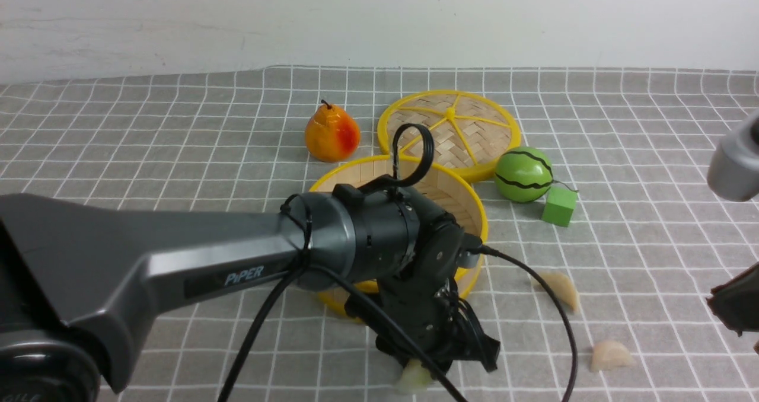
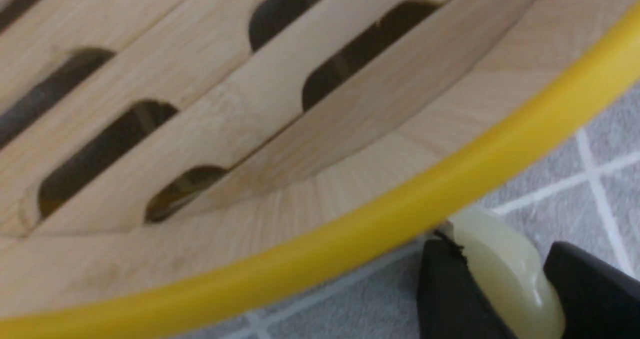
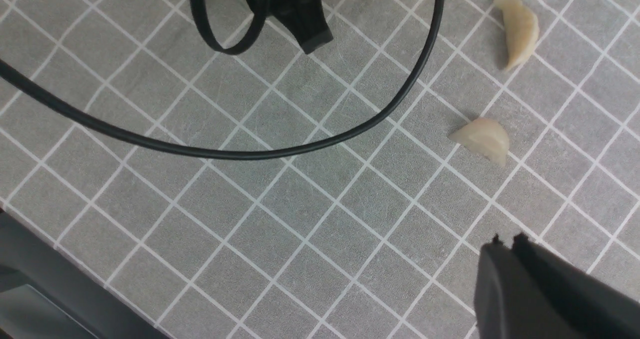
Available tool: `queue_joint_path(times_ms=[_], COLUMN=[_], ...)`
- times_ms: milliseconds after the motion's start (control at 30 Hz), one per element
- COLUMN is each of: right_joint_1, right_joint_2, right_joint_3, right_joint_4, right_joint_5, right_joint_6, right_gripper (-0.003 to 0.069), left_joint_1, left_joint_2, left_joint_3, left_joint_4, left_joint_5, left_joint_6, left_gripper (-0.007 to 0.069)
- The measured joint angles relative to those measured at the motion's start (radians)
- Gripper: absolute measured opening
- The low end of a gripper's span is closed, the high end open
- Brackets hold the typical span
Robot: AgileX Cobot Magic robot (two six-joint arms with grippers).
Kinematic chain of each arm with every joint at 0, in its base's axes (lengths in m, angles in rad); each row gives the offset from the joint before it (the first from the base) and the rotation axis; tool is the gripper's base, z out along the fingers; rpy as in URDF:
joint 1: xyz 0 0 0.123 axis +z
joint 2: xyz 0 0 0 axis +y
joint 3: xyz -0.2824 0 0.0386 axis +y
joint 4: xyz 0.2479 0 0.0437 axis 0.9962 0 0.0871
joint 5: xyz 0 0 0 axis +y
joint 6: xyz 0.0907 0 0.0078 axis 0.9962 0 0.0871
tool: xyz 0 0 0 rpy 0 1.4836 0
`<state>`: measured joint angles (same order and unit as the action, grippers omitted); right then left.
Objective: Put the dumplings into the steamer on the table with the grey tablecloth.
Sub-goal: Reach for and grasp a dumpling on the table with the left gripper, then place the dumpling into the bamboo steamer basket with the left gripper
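Note:
The steamer point(image 1: 478, 215), a round bamboo basket with yellow rims, stands mid-table, partly hidden by my left arm. In the left wrist view its slatted floor and yellow rim point(image 2: 350, 244) fill the frame. My left gripper point(image 1: 428, 367) is on the near side of the steamer, just outside its rim, shut on a greenish dumpling point(image 2: 505, 274), which also shows in the front view point(image 1: 414, 379). Two pale dumplings point(image 1: 560, 289) point(image 1: 611, 356) lie on the grey tablecloth point(image 1: 178, 129) to the right; they also show in the right wrist view point(image 3: 520, 29) point(image 3: 482, 139). My right gripper point(image 3: 507, 240) is shut and empty, above the cloth near them.
The flat woven lid point(image 1: 450, 123) lies behind the steamer. A pear point(image 1: 332, 134) stands to its left, a green melon point(image 1: 525, 175) and a green cube point(image 1: 559, 206) to its right. The left arm's black cable point(image 3: 300, 149) loops over the cloth.

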<state>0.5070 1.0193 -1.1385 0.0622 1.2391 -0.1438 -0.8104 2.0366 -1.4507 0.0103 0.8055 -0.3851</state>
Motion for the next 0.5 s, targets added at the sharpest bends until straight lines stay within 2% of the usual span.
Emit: queue_joint_path(times_ms=[167, 333, 500], right_joint_1=[0.000, 0.000, 0.000], right_joint_2=[0.000, 0.000, 0.000], right_joint_3=[0.000, 0.000, 0.000], right_joint_4=[0.000, 0.000, -0.009], right_joint_5=[-0.002, -0.011, -0.051], right_joint_6=[0.000, 0.000, 0.000], right_gripper=[0.0034, 0.0041, 0.0042], left_joint_1=[0.000, 0.009, 0.093], left_joint_2=[-0.071, -0.164, -0.133], left_joint_3=[-0.049, -0.164, -0.335], left_joint_4=[-0.001, 0.007, -0.035], left_joint_5=[0.136, 0.158, 0.183], left_joint_6=[0.082, 0.133, 0.185], left_gripper=[0.0229, 0.0229, 0.0229])
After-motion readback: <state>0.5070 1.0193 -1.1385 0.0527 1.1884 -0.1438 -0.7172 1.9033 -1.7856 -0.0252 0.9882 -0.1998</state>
